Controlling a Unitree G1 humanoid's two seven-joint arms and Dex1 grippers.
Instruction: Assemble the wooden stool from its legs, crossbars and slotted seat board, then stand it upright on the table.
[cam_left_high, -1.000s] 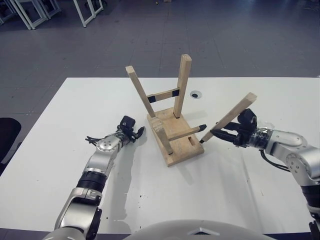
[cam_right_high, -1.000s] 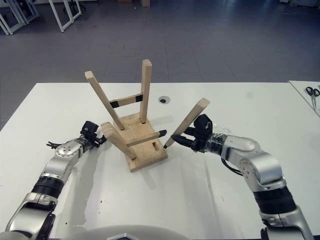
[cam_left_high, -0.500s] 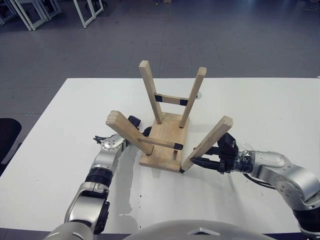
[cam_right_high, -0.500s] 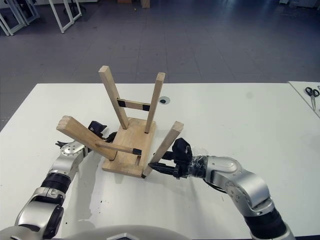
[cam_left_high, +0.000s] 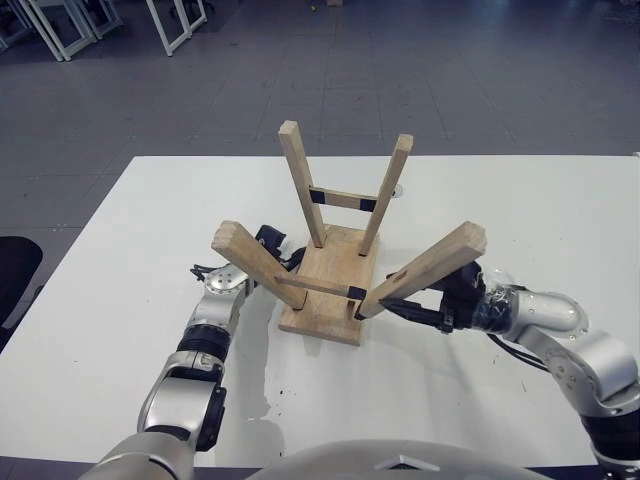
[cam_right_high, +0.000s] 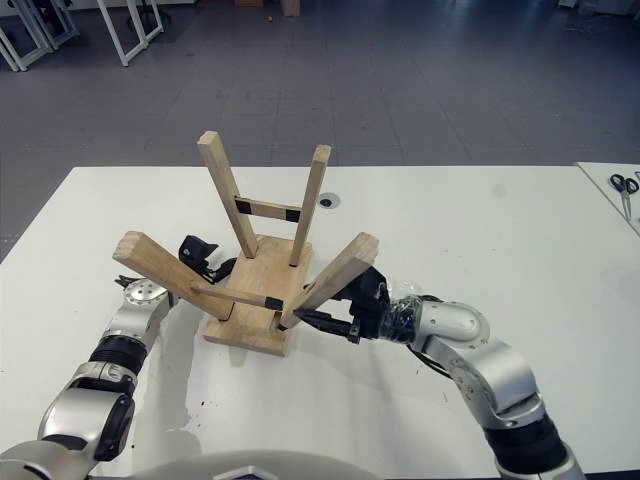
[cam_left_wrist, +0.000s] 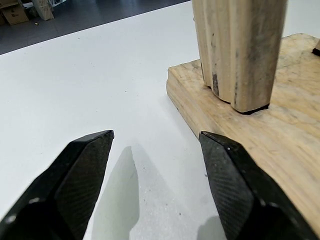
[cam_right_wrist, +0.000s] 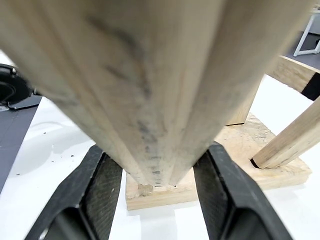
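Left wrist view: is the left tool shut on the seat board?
No, the left tool is open over the table, beside the seat board.

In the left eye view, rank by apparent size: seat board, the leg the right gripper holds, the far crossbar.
1. seat board
2. held leg, though nearness to the camera flatters it
3. far crossbar

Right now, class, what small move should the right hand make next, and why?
Probably tip the fourth leg upright with the right hand, pressing its lower end into the seat board. It leans steeply outward, its foot by the board's near corner beside the free end of the crossbar.
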